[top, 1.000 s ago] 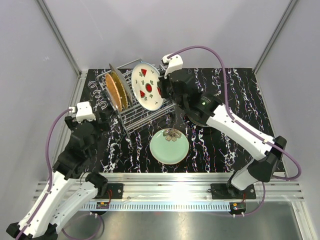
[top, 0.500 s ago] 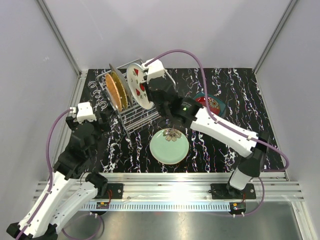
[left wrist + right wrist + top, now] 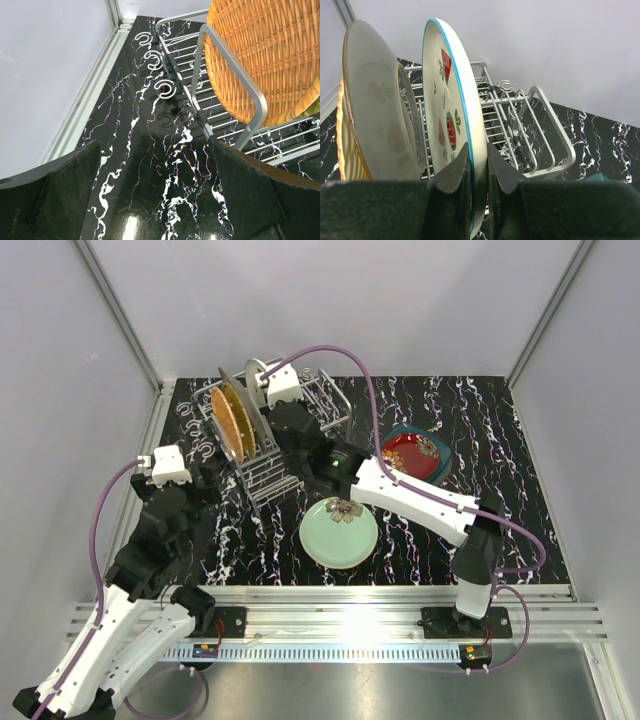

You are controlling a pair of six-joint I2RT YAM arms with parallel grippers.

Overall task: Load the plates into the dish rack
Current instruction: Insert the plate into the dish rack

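Observation:
The dish rack (image 3: pixel 300 450) stands at the back left with an orange woven plate (image 3: pixel 232 422) and a grey plate (image 3: pixel 243 405) upright in it. My right gripper (image 3: pixel 477 175) is shut on the lower rim of a white plate with red fruit and a blue edge (image 3: pixel 447 100). It holds that plate upright over the rack (image 3: pixel 530 130), just right of the standing plates. My left gripper (image 3: pixel 155 200) is open and empty, high over the table beside the rack's left rail (image 3: pixel 235 80). A pale green plate (image 3: pixel 339 535) lies in front of the rack.
A red patterned plate (image 3: pixel 410 452) lies on a dark teal plate (image 3: pixel 400 432) at the right. Three hooks (image 3: pixel 155 60) stick out on the rack's left side. The enclosure's walls and metal frame (image 3: pixel 160 440) close in the left edge.
My right arm has swung left with the white plate, turning it upright over the rack beside the standing plates and uncovering the red plate. The left arm has not moved.

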